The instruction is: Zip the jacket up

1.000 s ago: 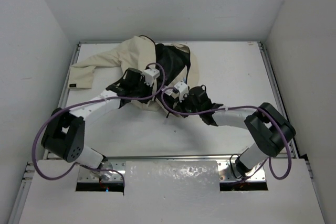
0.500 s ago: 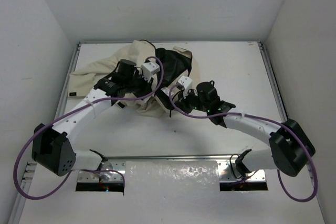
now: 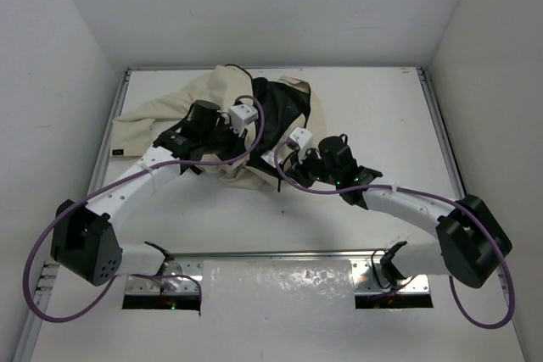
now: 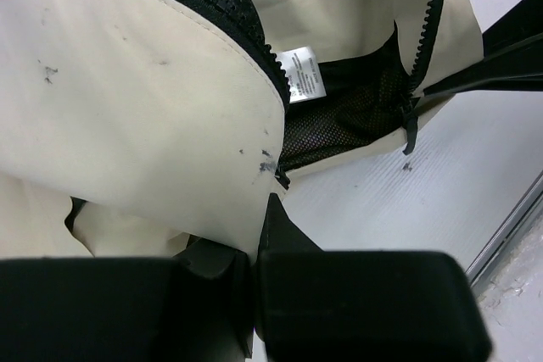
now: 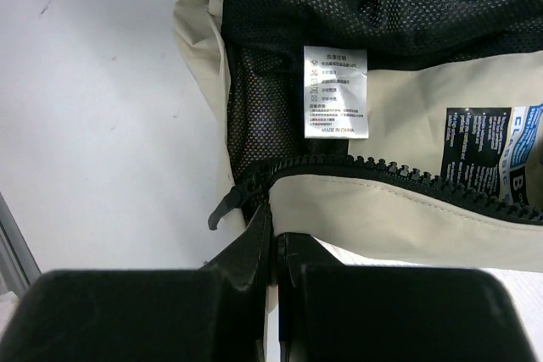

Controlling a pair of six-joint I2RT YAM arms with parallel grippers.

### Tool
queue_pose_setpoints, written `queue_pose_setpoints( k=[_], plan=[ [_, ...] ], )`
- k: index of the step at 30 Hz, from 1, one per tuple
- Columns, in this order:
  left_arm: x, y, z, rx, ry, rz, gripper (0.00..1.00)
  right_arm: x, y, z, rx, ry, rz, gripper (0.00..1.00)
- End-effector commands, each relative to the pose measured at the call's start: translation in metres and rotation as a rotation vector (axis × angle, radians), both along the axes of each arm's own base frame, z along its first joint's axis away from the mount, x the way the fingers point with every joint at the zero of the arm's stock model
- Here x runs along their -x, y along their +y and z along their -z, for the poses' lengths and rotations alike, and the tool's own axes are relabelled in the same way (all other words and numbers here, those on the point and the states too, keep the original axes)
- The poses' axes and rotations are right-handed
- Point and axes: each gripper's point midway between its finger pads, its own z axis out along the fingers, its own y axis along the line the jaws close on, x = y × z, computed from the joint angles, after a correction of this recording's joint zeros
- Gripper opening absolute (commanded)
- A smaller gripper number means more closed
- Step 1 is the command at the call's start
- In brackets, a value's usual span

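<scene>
**Open zipper, two ends apart, both held by thin cloth**

The jacket (image 3: pixel 212 95) lies bunched toward the far left of the tabletop (image 3: pixel 382 116), its front open and the black mesh lining (image 5: pixel 382 6) turned up. Both hands are closed on it. The left hand (image 4: pixel 254 253) is pinched on the cream front panel just below the end of one row of zipper teeth (image 4: pixel 246 19). The right hand (image 5: pixel 273 239) is pinched on the cream edge under the other row, beside a small black tab (image 5: pixel 222 209) hanging from the zipper's end.

The main risk, as I judge it, is misalignment. The two zipper ends are apart and the panels are curled, so bringing them together with a twist in the cloth would make the ends miss each other. Each pinch is on a narrow edge, and a sideways tug against the heaped fabric could pull it free. The lining and the white care label (image 5: pixel 335 91) sit right against the teeth and could jam once the zipper is pulled. The arms also work close together, so their cables may snag.
</scene>
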Motion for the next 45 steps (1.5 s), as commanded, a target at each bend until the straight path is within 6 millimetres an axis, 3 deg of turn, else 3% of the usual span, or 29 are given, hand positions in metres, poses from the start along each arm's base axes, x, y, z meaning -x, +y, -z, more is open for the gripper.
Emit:
queue_pose_setpoints(
  k=[1, 3, 8, 12, 14, 17, 18, 20, 24, 25, 26, 27, 28, 29, 30, 31, 32, 34, 35, 36, 38, 42, 45],
  plan=[
    [-0.009, -0.008, -0.030, 0.043, -0.072, -0.004, 0.00, -0.008, 0.005, -0.022, -0.044, -0.072, -0.005, 0.00],
    [-0.007, -0.002, -0.032, 0.021, -0.062, -0.021, 0.00, -0.008, 0.003, -0.024, -0.052, -0.079, 0.004, 0.00],
    [-0.011, 0.028, -0.058, -0.080, -0.146, -0.120, 0.00, -0.009, 0.006, -0.032, -0.067, -0.085, -0.001, 0.00],
    [-0.003, 0.061, -0.073, -0.230, -0.202, -0.144, 0.00, -0.008, 0.011, -0.055, -0.115, -0.128, -0.021, 0.00],
    [-0.004, 0.065, -0.081, -0.257, -0.242, -0.133, 0.00, -0.004, 0.014, -0.065, -0.148, -0.146, -0.048, 0.00],
    [-0.012, 0.047, -0.090, -0.162, -0.272, -0.114, 0.00, 0.001, 0.015, -0.073, -0.172, -0.165, -0.072, 0.00],
    [-0.011, 0.038, -0.084, -0.116, -0.255, -0.101, 0.00, 0.004, 0.013, -0.069, -0.167, -0.165, -0.074, 0.00],
    [-0.012, 0.002, -0.090, 0.061, -0.242, -0.060, 0.00, 0.009, 0.010, -0.074, -0.173, -0.189, -0.089, 0.00],
    [0.007, -0.038, -0.049, 0.186, -0.098, -0.043, 0.00, 0.022, 0.004, -0.065, -0.146, -0.182, -0.125, 0.00],
    [0.015, -0.046, -0.041, 0.207, -0.065, -0.026, 0.00, 0.024, 0.002, -0.066, -0.145, -0.188, -0.127, 0.00],
    [0.020, -0.061, -0.046, 0.260, -0.099, 0.016, 0.00, 0.026, 0.001, -0.064, -0.140, -0.188, -0.132, 0.00],
    [0.035, -0.064, -0.035, 0.320, -0.052, 0.027, 0.00, 0.030, -0.003, -0.057, -0.133, -0.174, -0.131, 0.00],
    [0.030, -0.074, -0.061, 0.433, -0.157, 0.056, 0.00, 0.032, -0.005, -0.057, -0.123, -0.203, -0.149, 0.00],
    [0.035, -0.076, -0.067, 0.484, -0.196, 0.085, 0.00, 0.037, -0.007, -0.050, -0.111, -0.202, -0.163, 0.00],
    [0.054, -0.078, -0.065, 0.567, -0.263, 0.175, 0.00, 0.045, -0.007, -0.047, -0.112, -0.206, -0.199, 0.00],
    [0.056, -0.081, -0.095, 0.641, -0.352, 0.214, 0.00, 0.045, -0.008, -0.048, -0.115, -0.210, -0.199, 0.00],
    [0.064, -0.078, -0.082, 0.665, -0.349, 0.217, 0.00, 0.047, -0.010, -0.043, -0.104, -0.209, -0.212, 0.00],
    [0.067, -0.074, -0.091, 0.739, -0.388, 0.196, 0.00, 0.052, -0.011, -0.042, -0.102, -0.202, -0.244, 0.00],
    [0.075, -0.071, -0.070, 0.717, -0.366, 0.210, 0.00, 0.053, -0.012, -0.041, -0.091, -0.199, -0.259, 0.00],
    [0.088, -0.070, -0.067, 0.717, -0.375, 0.268, 0.00, 0.057, -0.010, -0.040, -0.094, -0.191, -0.288, 0.00],
    [0.093, -0.064, -0.053, 0.719, -0.381, 0.247, 0.00, 0.061, -0.006, -0.040, -0.099, -0.183, -0.328, 0.00],
    [0.100, -0.051, -0.048, 0.705, -0.541, 0.263, 0.00, 0.063, 0.000, -0.038, -0.104, -0.139, -0.355, 0.00],
    [0.113, -0.050, -0.034, 0.696, -0.538, 0.313, 0.00, 0.060, 0.003, -0.033, -0.103, -0.111, -0.350, 0.00]
  ],
)
